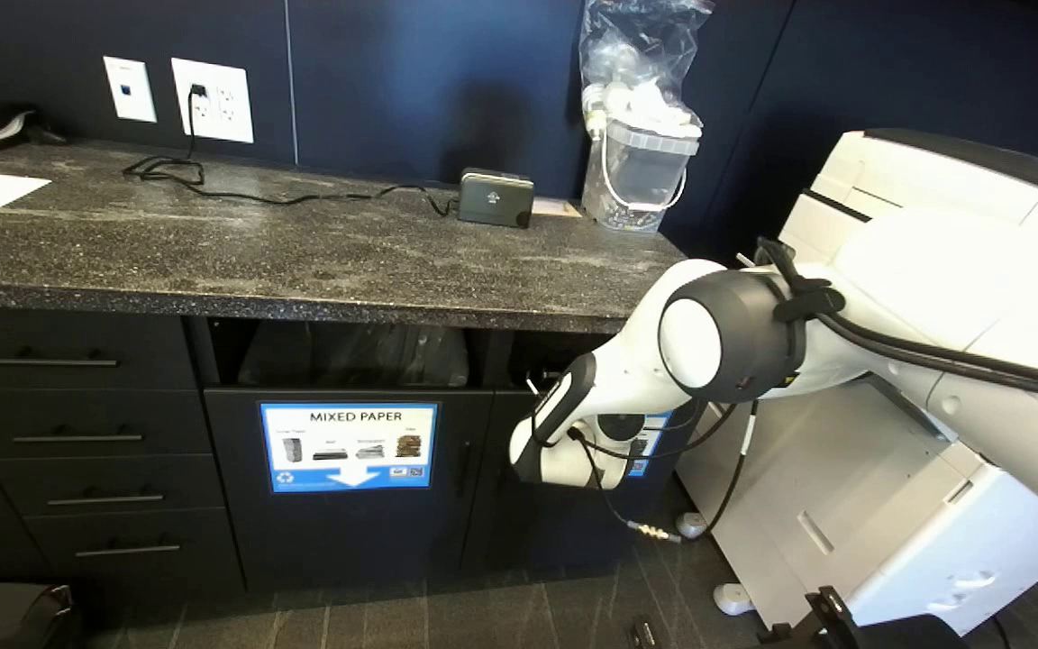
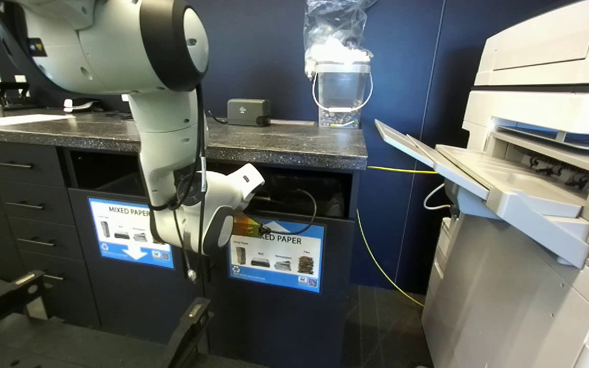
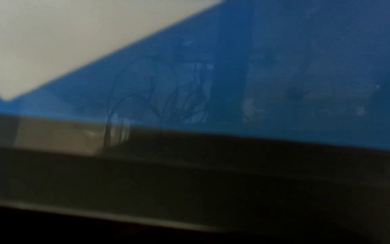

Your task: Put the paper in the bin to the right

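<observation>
Both exterior views are bright. In an exterior view the arm [image 1: 731, 333] partly burns out white and a soft shadow falls on the wall [image 1: 429, 72] above the box [image 1: 496, 198]; the bin [image 2: 279, 322] is near-black inside. The wrist view is dim and blurred, faint reflections crossing the blue panel [image 3: 300, 78].

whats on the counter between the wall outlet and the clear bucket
A black cable from the outlet, then a dark box and a flat pale piece: an exterior view shows all three.
</observation>
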Tool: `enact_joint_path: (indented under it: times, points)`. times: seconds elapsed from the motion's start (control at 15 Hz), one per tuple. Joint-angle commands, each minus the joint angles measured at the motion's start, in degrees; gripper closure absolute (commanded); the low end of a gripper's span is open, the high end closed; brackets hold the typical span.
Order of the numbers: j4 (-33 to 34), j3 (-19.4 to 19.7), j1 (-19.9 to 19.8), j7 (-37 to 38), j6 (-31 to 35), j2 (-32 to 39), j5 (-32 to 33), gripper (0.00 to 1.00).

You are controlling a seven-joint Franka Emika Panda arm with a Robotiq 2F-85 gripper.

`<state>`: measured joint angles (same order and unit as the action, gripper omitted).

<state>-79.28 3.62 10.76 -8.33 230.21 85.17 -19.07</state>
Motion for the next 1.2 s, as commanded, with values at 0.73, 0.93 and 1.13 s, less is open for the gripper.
enact_joint_path:
  times: [0.73, 0.93, 1.13]
  points:
    - [-21.8, -4.7, 3.5, -5.0, 8.3, -15.0, -9.8, 0.0]
    - [-30.2, -6.0, 3.0, -4.2, 5.1, -21.9, -10.5, 0.0]
    - [-38.6, -6.9, 3.2, -3.4, -0.6, -29.6, -10.9, 0.0]
